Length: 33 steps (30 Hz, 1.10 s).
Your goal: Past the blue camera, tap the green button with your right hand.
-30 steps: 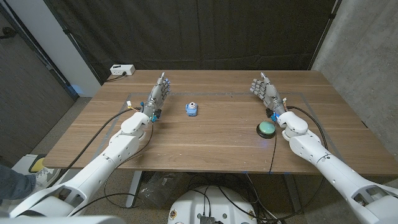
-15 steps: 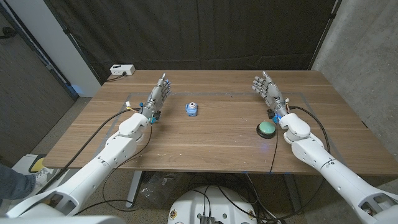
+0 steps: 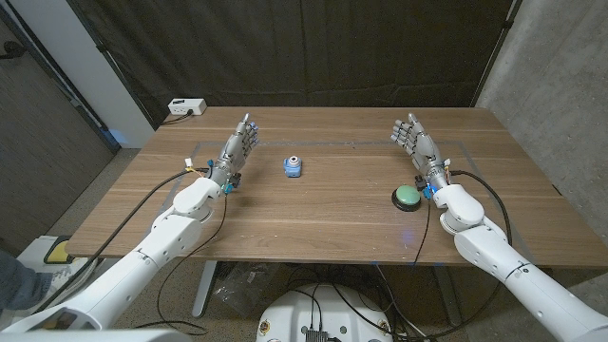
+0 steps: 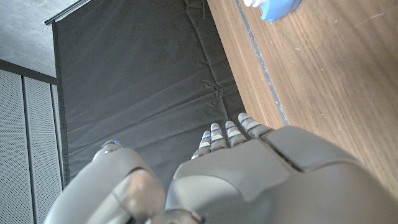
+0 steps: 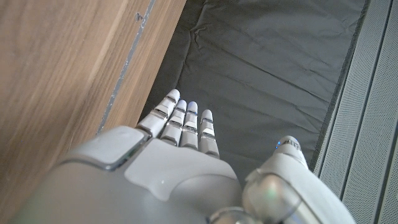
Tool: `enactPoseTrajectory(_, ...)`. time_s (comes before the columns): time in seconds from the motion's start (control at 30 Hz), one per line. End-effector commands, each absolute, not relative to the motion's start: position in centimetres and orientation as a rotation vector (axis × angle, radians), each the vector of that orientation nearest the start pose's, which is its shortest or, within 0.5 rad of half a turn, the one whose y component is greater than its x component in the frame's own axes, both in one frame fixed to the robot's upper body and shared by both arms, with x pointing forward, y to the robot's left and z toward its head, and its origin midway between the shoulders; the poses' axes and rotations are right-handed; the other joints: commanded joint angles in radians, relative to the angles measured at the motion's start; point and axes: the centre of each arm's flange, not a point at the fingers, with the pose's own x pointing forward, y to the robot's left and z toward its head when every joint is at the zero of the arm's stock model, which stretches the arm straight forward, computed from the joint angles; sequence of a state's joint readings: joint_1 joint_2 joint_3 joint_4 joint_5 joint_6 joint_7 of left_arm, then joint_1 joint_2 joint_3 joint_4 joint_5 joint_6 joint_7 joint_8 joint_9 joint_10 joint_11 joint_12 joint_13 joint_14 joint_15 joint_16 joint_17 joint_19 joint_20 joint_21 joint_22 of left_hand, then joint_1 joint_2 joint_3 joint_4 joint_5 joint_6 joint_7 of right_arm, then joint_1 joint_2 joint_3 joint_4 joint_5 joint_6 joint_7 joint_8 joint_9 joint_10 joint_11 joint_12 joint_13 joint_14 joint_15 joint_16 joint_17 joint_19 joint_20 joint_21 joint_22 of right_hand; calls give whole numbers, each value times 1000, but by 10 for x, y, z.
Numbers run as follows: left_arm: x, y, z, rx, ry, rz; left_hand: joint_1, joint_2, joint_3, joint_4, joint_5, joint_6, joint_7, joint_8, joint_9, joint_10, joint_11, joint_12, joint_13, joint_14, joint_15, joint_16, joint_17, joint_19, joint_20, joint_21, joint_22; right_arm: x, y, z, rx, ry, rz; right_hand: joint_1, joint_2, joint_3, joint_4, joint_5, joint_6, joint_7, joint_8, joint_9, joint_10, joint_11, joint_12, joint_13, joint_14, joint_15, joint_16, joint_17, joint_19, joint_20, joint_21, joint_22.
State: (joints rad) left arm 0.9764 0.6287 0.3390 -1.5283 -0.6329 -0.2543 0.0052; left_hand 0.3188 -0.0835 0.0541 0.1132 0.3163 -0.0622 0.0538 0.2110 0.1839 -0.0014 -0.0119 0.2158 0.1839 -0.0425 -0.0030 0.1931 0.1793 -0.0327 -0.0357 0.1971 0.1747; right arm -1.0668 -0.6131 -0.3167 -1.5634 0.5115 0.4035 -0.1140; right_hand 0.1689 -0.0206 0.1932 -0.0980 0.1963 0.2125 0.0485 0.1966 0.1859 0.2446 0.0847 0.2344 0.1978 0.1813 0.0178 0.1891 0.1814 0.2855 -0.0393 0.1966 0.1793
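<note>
The green button (image 3: 406, 197) sits in a black base on the right side of the table. A small blue camera (image 3: 293, 166) stands near the table's middle, and its edge shows in the left wrist view (image 4: 273, 9). My right hand (image 3: 416, 145) is open with fingers stretched toward the far edge, just beyond and to the right of the button, not touching it. The same hand's palm (image 5: 180, 149) shows in the right wrist view. My left hand (image 3: 235, 152) is open too, left of the camera, fingers extended (image 4: 236, 140).
A white power strip (image 3: 186, 107) lies at the table's far left corner. Cables run along both forearms over the wooden table (image 3: 323, 214). A black curtain hangs behind the table, and a concrete wall stands on the right.
Both arms have drawn back slightly toward the near edge. The right hand has shifted a little to the right and the left hand a little to the left. Button and camera have not moved.
</note>
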Motion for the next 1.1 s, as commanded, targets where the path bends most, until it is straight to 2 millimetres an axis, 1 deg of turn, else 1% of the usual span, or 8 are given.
enactPoseTrajectory(0.03, 602, 298, -35, 56, -624, -235, 11, 1, -4, 3, 9, 8, -3, 5, 2, 11, -1, 8, 5, 9, -1, 7, 4, 0, -19, 7, 4, 558, -292, -52, -112, -741, 134, 3, -8, -1, -1, 6, 4, -8, 3, 3, 8, -6, 9, 0, 11, 0, 5, 2, 12, -11, 8, 4)
enactPoseTrajectory(0.23, 605, 299, -38, 60, -605, -233, 18, 7, -3, 1, 11, 19, -2, 7, 2, 22, -3, 10, 5, 20, -1, 9, 3, 5, -18, 8, 4, 547, -298, -57, -106, -747, 104, 5, -7, -1, -2, 7, 13, -14, 6, 3, 14, -5, 9, -3, 17, -3, 6, 2, 18, -11, 9, 4)
enactPoseTrajectory(0.4, 611, 298, -40, 67, -586, -236, 26, 13, -2, -2, 14, 35, -7, 11, 2, 37, -3, 13, 5, 33, 0, 11, 3, 19, -15, 12, 4, 538, -302, -66, -98, -756, 79, 7, -4, -2, -3, 10, 48, -29, 18, 5, 42, -17, 16, -6, 36, -11, 9, 2, 30, -15, 12, 4)
enactPoseTrajectory(0.57, 611, 298, -39, 58, -596, -228, 30, 15, -2, -3, 15, 44, -7, 12, 2, 43, -4, 14, 5, 38, 0, 11, 3, 22, -14, 12, 4, 531, -307, -74, -107, -723, 62, 10, -3, -2, -5, 11, 55, -38, 19, 6, 58, -32, 20, -7, 48, -20, 11, 1, 41, -20, 15, 4)
enactPoseTrajectory(0.83, 610, 295, -37, 52, -592, -238, 35, 19, -2, -5, 16, 55, -6, 14, 2, 52, -5, 15, 5, 45, 0, 11, 3, 26, -11, 12, 4, 517, -315, -86, -99, -725, 21, 13, -2, -2, -7, 13, 61, -43, 19, 6, 69, -40, 21, -8, 59, -26, 12, 1, 50, -23, 17, 4)
enactPoseTrajectory(0.9, 609, 294, -35, 59, -592, -237, 36, 19, -2, -5, 16, 57, -5, 14, 2, 53, -6, 15, 5, 47, -1, 11, 3, 26, -11, 12, 4, 514, -317, -90, -101, -725, 17, 15, -2, -2, -8, 14, 72, -54, 22, 7, 76, -51, 23, -8, 66, -27, 12, 1, 51, -24, 16, 5)
enactPoseTrajectory(1.03, 610, 290, -31, 71, -586, -242, 38, 21, -2, -6, 17, 58, -6, 13, 2, 54, -5, 14, 5, 48, -2, 11, 3, 26, -11, 12, 4, 509, -320, -96, -94, -722, 4, 18, -1, -3, -10, 15, 98, -81, 27, 7, 99, -90, 27, -10, 81, -38, 12, 1, 60, -28, 17, 5)
enactPoseTrajectory(1.1, 610, 288, -29, 81, -587, -241, 39, 22, -2, -7, 17, 58, -6, 13, 2, 54, -5, 14, 5, 48, -2, 10, 3, 26, -11, 11, 4, 507, -321, -98, -93, -722, 1, 19, 0, -4, -11, 15, 105, -83, 29, 7, 106, -96, 28, -10, 90, -45, 13, 1, 68, -31, 19, 5)
